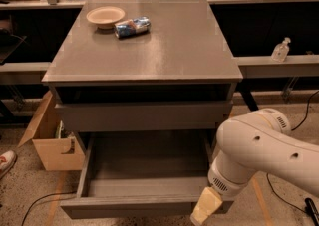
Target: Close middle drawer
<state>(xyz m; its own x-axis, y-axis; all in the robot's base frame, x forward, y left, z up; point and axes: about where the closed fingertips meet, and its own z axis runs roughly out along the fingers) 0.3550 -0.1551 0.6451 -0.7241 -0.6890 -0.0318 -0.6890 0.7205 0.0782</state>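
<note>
The grey cabinet (149,56) stands in the middle of the camera view. Its middle drawer (142,207) is pulled far out toward me, and its shallow grey box interior (147,163) holds nothing. Above it a slimmer grey drawer front (144,115) sits nearly flush, with a dark gap over it. My white arm (259,153) reaches in from the right. My cream-coloured gripper (205,208) points down at the right end of the open drawer's front, touching or almost touching it.
A beige bowl (105,17) and a crushed blue can (131,27) lie on the cabinet top at the back left. An open cardboard box (52,143) stands on the floor to the left. A sanitizer bottle (281,50) stands on the right ledge. Cables lie on the floor.
</note>
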